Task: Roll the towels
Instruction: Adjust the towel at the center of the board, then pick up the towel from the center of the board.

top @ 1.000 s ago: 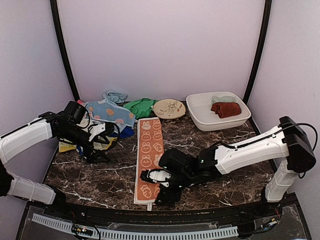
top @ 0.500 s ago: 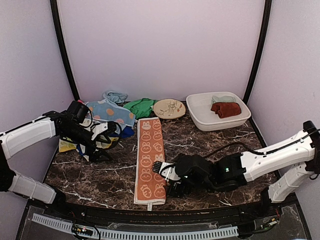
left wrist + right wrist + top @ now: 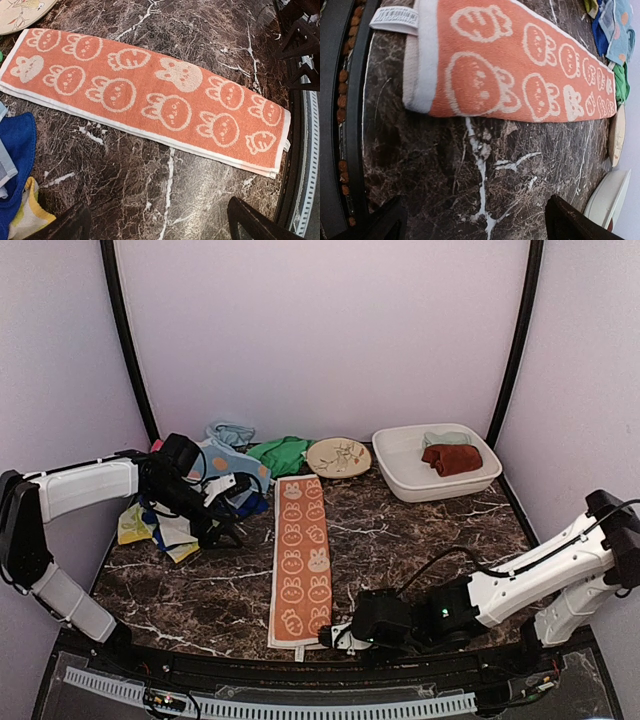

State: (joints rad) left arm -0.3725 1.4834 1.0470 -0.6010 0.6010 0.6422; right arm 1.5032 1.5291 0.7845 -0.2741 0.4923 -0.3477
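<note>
From above, the orange rabbit towel (image 3: 304, 560) is seen laid flat on the table (image 3: 430, 540), stretched nearward from the round plate (image 3: 338, 457); other towels (image 3: 228, 468) are heaped left of the plate. In the left wrist view, the left pincer (image 3: 157, 222) is held wide open, empty. In the right wrist view, the right pincer (image 3: 475, 222) is likewise spread, empty

Left arm (image 3: 85, 488) and right arm (image 3: 520, 580) low, outstretched, jaws wide apart.
</note>
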